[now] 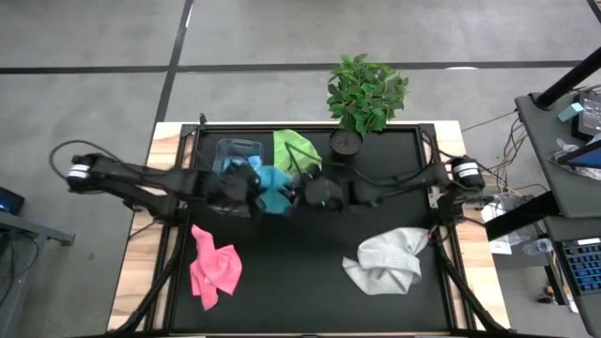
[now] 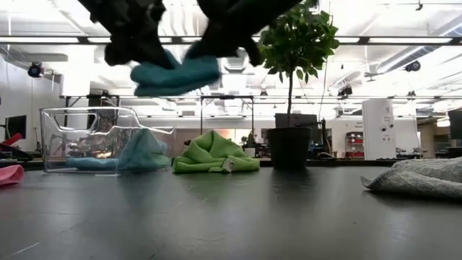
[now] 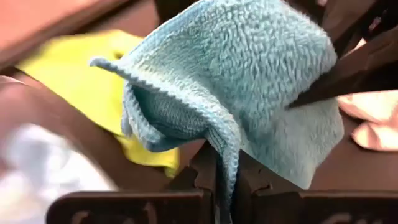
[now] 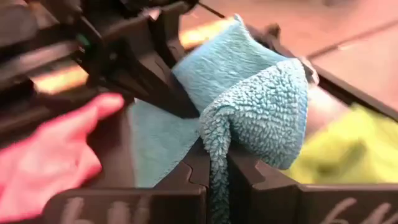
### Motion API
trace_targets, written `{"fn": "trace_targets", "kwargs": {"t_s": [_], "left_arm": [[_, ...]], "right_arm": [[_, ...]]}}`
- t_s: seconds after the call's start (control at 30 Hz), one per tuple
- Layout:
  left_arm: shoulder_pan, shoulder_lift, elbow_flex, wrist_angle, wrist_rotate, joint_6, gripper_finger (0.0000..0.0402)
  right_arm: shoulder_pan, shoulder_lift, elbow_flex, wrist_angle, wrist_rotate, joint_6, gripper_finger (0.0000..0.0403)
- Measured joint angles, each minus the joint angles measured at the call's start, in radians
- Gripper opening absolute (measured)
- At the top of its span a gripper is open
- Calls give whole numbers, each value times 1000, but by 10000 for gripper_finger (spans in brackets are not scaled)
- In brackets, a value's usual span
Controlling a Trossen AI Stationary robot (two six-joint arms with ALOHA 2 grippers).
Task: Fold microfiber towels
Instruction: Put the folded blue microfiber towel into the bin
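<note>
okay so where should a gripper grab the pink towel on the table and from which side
Take the pink towel at its upper corner, nearest the left gripper, coming straight down from above. It lies crumpled and low on the table, narrowing to points at both ends, so a corner pinches easily. Both grippers are busy holding the blue towel.

Both arms are dark, nearly black, built of slim tube-like links with chunkier blocks at the joints; the left arm [image 1: 141, 180] and the right arm [image 1: 394, 183] each carry a white-and-silver band near the outer joint, and thin black cables loop along and beside them. A small green light glows on the body of the left gripper [image 1: 235, 192]. Seen close from the wrist cameras, the fingers [image 3: 199, 180] are flat, angular black plastic with hard edges, mounted on a dark bar with faint raised lettering.
</note>
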Motion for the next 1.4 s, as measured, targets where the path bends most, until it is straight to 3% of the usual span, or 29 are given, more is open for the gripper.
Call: {"fn": "trace_targets", "kwargs": {"t_s": [0.13, 0.33, 0.53, 0.9, 1.4], "left_arm": [[63, -99, -8, -41, -10, 80, 1], [175, -162, -5, -146, -9, 161, 0], [276, -160, -8, -326, -12, 163, 0], [382, -99, -16, -468, -48, 161, 0], [434, 41, -37, -468, -85, 186, 0]], "right_arm": [[-76, 73, 92, 11, -106, -36, 13], [-139, 214, 254, 10, -158, -105, 13], [-178, 365, 426, -4, -179, -154, 13], [-218, 599, 712, -87, -222, -163, 13], [-231, 654, 739, -111, -221, -158, 13]]}}
